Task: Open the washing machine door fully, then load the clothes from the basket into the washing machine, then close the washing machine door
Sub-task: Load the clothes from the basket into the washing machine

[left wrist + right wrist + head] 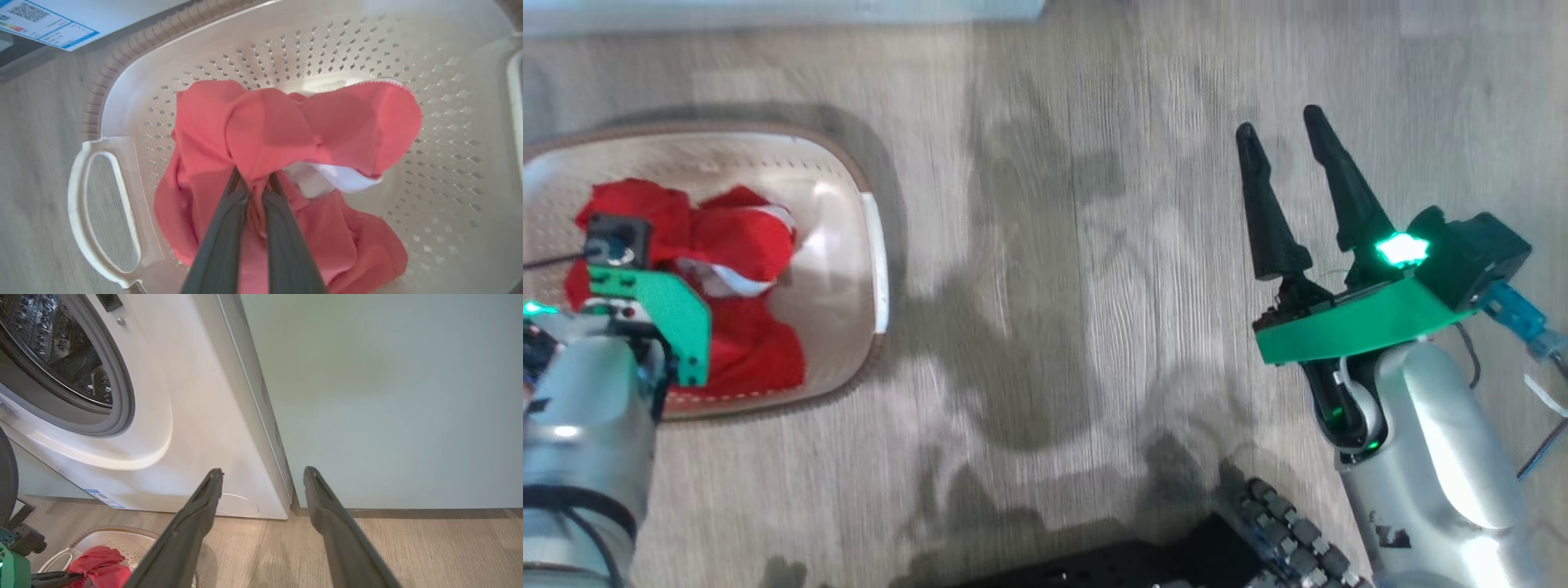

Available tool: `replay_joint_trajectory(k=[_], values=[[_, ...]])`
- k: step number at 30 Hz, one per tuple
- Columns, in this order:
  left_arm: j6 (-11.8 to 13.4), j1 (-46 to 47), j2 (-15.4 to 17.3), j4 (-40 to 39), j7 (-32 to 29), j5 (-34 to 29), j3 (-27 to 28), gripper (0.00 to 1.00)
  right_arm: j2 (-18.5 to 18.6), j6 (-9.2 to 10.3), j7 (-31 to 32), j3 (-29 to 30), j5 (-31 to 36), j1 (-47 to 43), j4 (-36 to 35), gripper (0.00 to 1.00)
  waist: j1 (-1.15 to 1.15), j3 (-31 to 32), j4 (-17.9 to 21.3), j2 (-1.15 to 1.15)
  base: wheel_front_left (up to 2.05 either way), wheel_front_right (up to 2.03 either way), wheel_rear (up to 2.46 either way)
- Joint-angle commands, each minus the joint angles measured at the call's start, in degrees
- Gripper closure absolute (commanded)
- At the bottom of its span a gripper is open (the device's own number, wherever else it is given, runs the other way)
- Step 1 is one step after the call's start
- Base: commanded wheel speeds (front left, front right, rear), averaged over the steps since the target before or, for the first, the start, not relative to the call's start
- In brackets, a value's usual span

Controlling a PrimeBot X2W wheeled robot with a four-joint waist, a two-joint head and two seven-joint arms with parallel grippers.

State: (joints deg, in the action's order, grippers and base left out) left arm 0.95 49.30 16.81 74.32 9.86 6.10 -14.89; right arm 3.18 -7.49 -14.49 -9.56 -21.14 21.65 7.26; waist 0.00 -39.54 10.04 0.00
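Red clothes (359, 118) with a white bit sat bunched in the cream holey basket (449, 183), just beside the white washing machine (196, 428), drum showing.

Domestic laundry area. Evidence: white front-loading washing machine (196, 416) with steel drum (61, 347), ahead and left of the right gripper (263, 471); pale teal cabinet (388, 396) ahead and right of it; wood-look plank floor (1054, 245); perforated basket (843, 196) of red clothes (743, 237) on that floor, beneath the left gripper (254, 175).

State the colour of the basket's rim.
The rim of the basket is brown; the left wrist view shows it best.
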Motion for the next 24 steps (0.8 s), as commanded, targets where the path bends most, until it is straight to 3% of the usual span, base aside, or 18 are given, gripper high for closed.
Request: replay_joint_trajectory(k=[1,14,24], values=[[0.8,-1.6,1.9,-0.4,1.5,0.6,0.9,1.00,-0.3,0.00,-0.5,-1.3,0.3,-1.8,-1.2,0.00,0.00,3.0,-0.8,0.00,0.00,0.00,0.00],[2.9,-6.0,1.3,-3.4,5.0,2.7,1.8,1.00,-0.3,0.00,-0.5,-1.9,-0.3,-3.7,0.9,0.00,0.00,11.2,-2.2,0.00,0.00,0.00,0.00],[5.9,-13.0,1.2,-21.5,5.1,2.4,2.9,1.00,-0.3,0.00,-0.5,-1.4,0.4,-5.6,2.1,0.00,0.00,16.5,-4.4,0.00,0.00,0.00,0.00]])
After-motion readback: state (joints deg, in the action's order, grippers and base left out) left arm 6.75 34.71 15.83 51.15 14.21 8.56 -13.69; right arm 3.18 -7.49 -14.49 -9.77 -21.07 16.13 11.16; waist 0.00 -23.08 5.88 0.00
